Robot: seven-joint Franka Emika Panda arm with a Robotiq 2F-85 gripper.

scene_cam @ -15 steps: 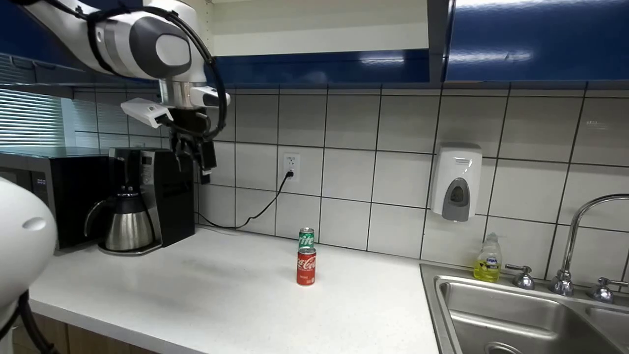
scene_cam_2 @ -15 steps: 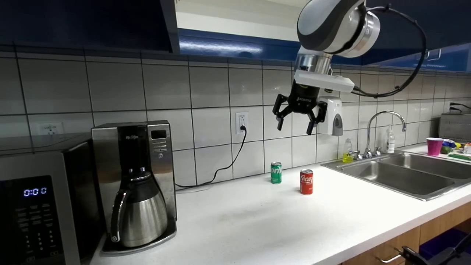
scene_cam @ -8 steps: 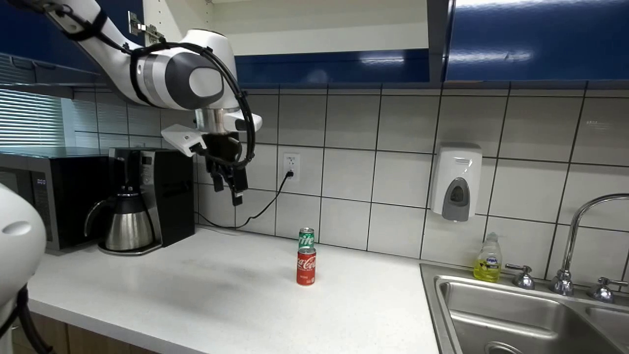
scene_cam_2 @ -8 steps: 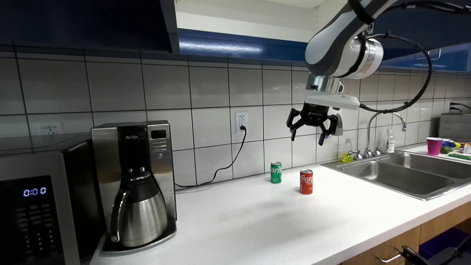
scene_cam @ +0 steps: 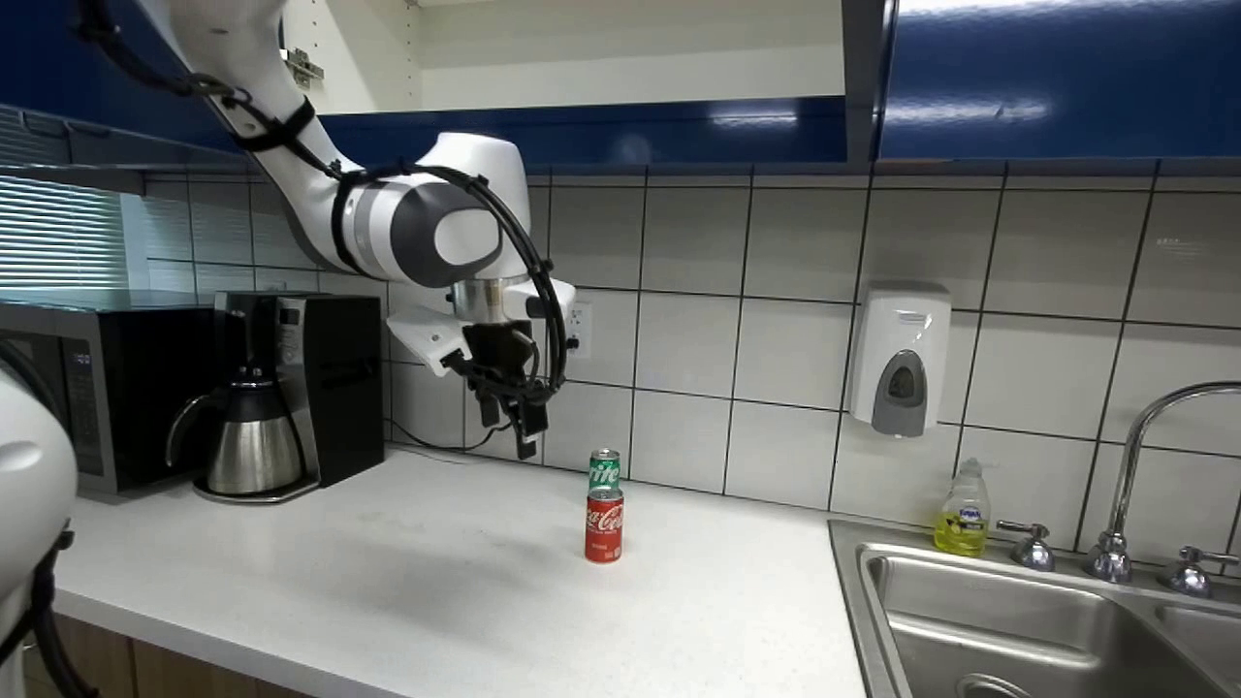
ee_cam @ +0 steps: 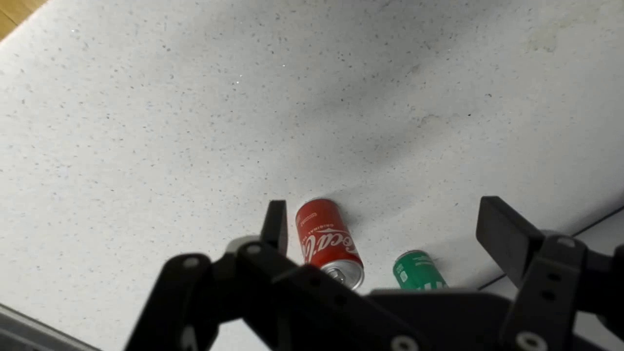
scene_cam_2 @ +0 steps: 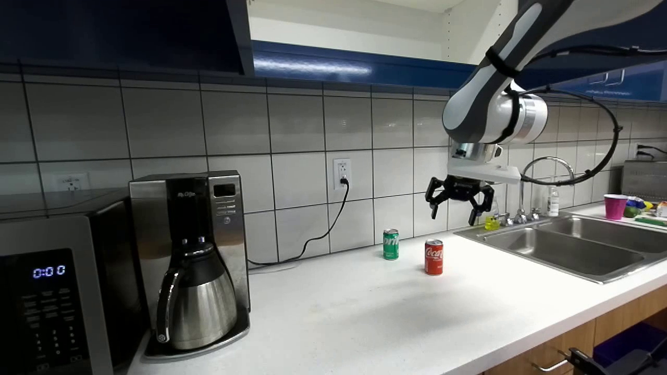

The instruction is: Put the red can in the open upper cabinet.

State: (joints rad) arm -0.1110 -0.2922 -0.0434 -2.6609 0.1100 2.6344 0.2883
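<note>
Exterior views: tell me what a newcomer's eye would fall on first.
Likely the white robot arm, its black pincer hanging open over the pale counter. Next, the bright red can, upright on that counter, with the green can nearer the tiled wall. Above, the blue-edged open upper cabinet shows its pale interior.

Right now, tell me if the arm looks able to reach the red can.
Likely yes: the jaws hang open above the counter, the red can is upright, and nothing visible comes between them. The green can stands apart.
</note>
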